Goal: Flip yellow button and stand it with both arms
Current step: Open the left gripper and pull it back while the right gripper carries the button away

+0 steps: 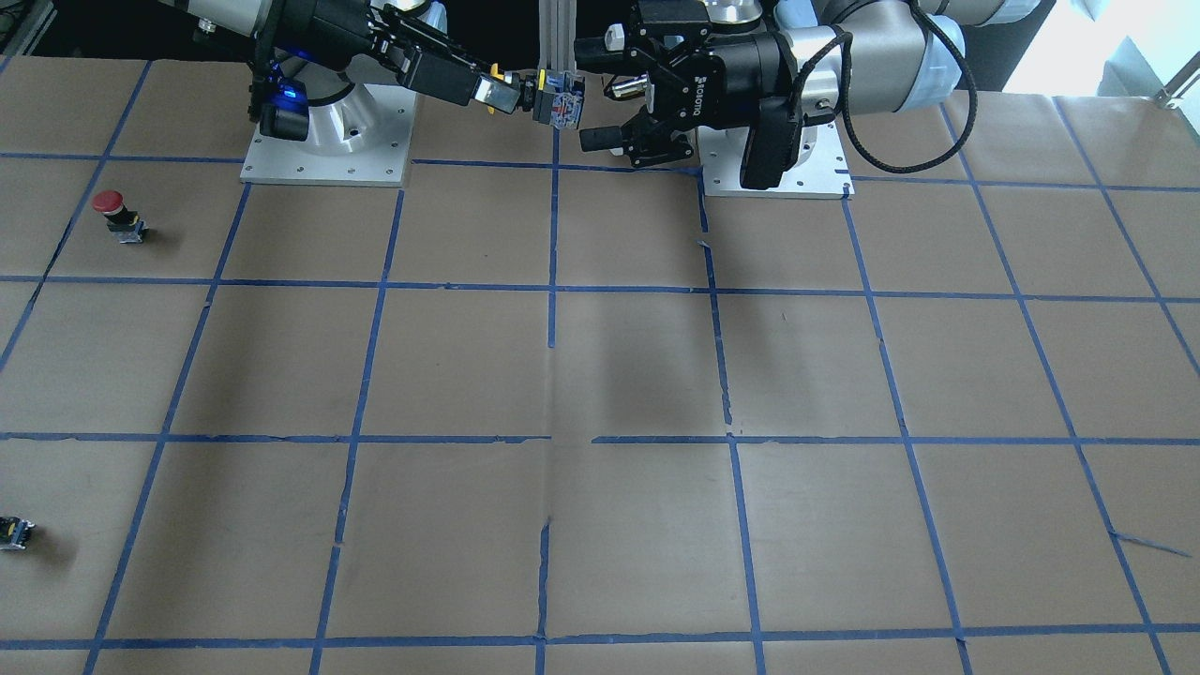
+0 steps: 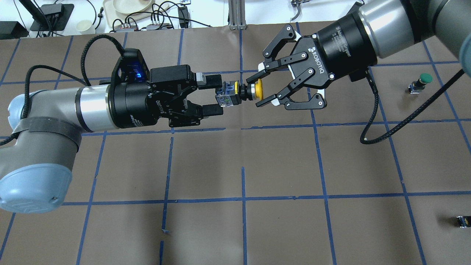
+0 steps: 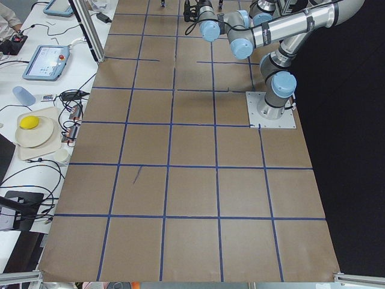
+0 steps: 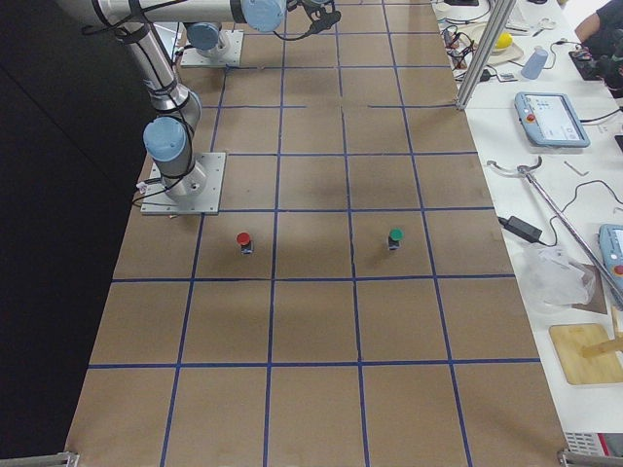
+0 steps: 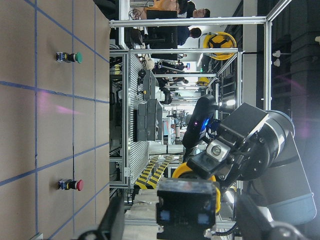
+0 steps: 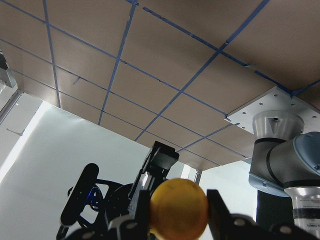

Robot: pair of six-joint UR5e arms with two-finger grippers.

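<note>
The yellow button (image 2: 259, 89) hangs level in the air above the table's middle near the robot, its cap toward the right arm and its grey-black base (image 1: 558, 98) toward the left arm. My right gripper (image 2: 256, 91) is shut on the yellow cap; in the right wrist view its fingers (image 6: 141, 212) press both sides of the cap (image 6: 180, 210). My left gripper (image 2: 220, 94) is open, with its jaws on either side of the base. In the left wrist view the base (image 5: 187, 210) sits between the fingers (image 5: 112, 222) with gaps on both sides.
A red-capped button (image 1: 114, 214) and a green-capped button (image 2: 419, 82) stand on the brown, blue-taped table on the robot's right side. The arm base plates (image 1: 328, 131) are behind the grippers.
</note>
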